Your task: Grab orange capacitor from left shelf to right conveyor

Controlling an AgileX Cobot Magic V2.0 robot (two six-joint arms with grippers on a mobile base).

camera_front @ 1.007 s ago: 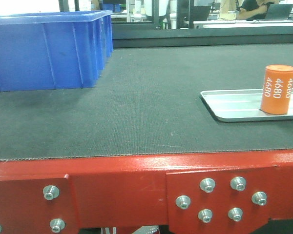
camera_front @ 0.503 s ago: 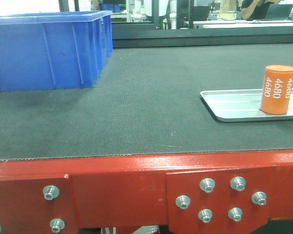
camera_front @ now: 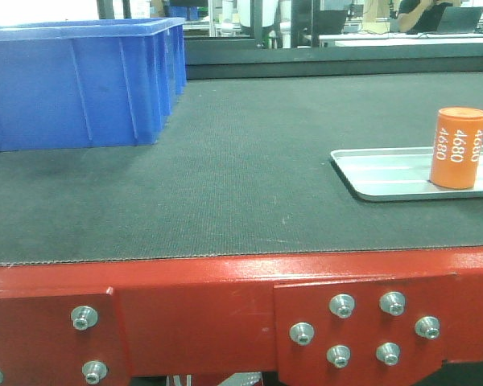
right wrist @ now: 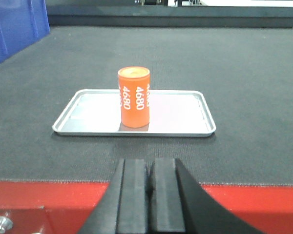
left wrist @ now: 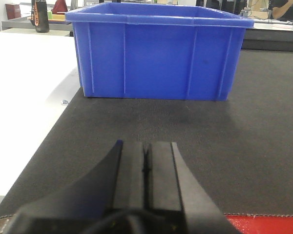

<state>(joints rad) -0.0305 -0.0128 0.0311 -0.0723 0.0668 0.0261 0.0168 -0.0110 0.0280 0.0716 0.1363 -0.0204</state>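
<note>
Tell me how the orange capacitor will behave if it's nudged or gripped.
The capacitor stands upright, taller than wide, on a smooth metal tray, so a side nudge would probably slide or tip it. Once down, its round body would likely roll. It looks rigid, so the shut right gripper could probably pinch it firmly.

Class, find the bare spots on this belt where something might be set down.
The belt is bare between the blue bin and the tray, and along the red frame. The tray holds the orange can.

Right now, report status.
Left tool shut, empty. Right tool shut, empty. Capacitor upright on tray, on conveyor. Nothing between right tool and capacitor.
</note>
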